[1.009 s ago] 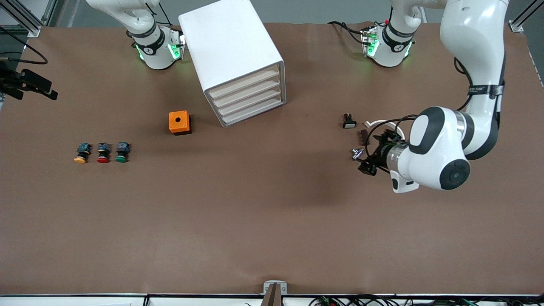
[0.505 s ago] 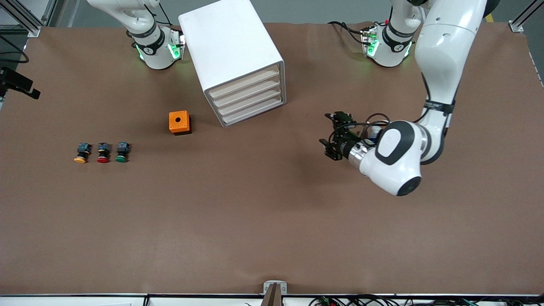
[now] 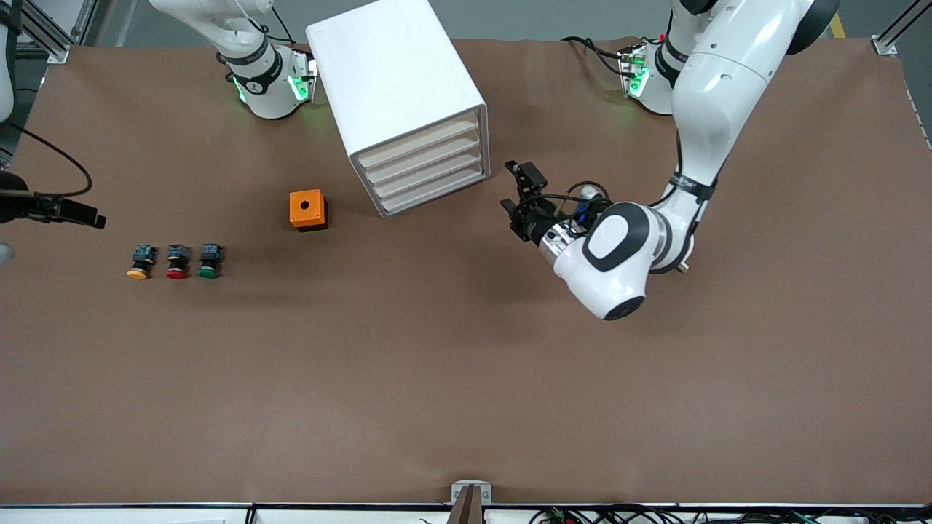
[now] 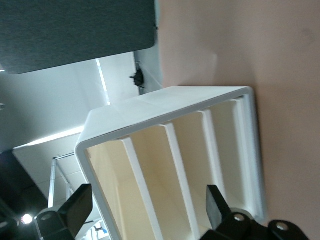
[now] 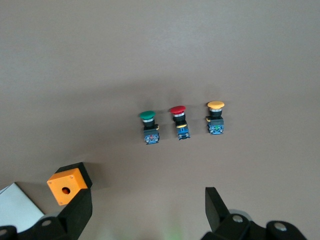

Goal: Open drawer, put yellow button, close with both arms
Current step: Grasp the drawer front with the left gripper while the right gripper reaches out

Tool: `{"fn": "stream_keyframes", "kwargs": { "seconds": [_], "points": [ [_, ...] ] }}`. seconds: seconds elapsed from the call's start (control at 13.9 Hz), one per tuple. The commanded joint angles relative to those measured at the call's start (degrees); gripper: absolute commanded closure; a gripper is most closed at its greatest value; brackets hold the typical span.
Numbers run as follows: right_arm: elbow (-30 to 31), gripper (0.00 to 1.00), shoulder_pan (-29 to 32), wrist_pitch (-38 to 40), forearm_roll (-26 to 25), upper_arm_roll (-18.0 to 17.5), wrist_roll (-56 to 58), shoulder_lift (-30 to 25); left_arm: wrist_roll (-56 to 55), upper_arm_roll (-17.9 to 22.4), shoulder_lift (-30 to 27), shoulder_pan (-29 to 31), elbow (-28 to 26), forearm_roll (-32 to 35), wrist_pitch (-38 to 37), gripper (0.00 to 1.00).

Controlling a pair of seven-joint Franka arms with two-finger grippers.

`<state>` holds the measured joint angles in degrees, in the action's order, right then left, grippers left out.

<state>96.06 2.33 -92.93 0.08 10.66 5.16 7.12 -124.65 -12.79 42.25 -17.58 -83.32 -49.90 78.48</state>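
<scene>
The white cabinet (image 3: 397, 87) stands near the robots' bases, its four beige drawer fronts all shut; the drawer (image 3: 417, 143) is the uppermost. My left gripper (image 3: 516, 192) hovers open just in front of those fronts, nothing between its fingers. In the left wrist view the drawer (image 4: 110, 175) fills the space between the fingers of the left gripper (image 4: 148, 200). The yellow button (image 3: 138, 265) lies on the table toward the right arm's end. My right gripper (image 5: 146, 200) hangs open high above it, and the yellow button (image 5: 216, 116) shows below in the right wrist view.
A red button (image 3: 176, 263) and a green button (image 3: 209, 261) lie in a row beside the yellow one. An orange box (image 3: 307, 209) with a round hole sits between the buttons and the cabinet. The brown table (image 3: 437, 378) stretches wide toward the front camera.
The left arm has swung across from its own end of the table to just in front of the cabinet's drawers. The right hand has shifted over the buttons' end. Both grippers stay open.
</scene>
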Motion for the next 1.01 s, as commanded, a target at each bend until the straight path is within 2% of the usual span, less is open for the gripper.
{"fn": "stream_keyframes", "kwargs": {
  "seconds": [0.0, 0.29, 0.65, 0.79, 0.94],
  "points": [
    [-0.36, 0.00, 1.54, -2.77, -1.57, -0.46, 0.90, 1.49, -1.91, -0.04, 1.86, -1.40, 0.79, -3.79, -1.23, 0.22],
    [5.96, 0.00, 3.82, -14.26, -2.45, -0.46, 0.90, 5.00, -4.11, -0.04, 3.27, -3.33, -0.61, -5.99, -1.75, 0.23],
    [23.88, 0.00, 8.65, -39.21, -2.45, -0.55, 5.27, 5.88, -4.82, -0.04, 3.89, -6.14, -1.67, -10.21, -2.46, 0.24],
    [25.84, 0.00, 12.42, -44.96, -2.19, -0.64, 10.02, 8.86, -4.73, -0.04, 3.89, -7.37, -1.67, -10.83, -2.37, 0.24],
    [25.84, 0.00, 14.19, -46.55, -1.75, -0.64, 12.06, 10.80, -4.73, 0.05, 4.32, -9.04, -1.76, -10.83, -2.37, 0.24]
  ]
}}
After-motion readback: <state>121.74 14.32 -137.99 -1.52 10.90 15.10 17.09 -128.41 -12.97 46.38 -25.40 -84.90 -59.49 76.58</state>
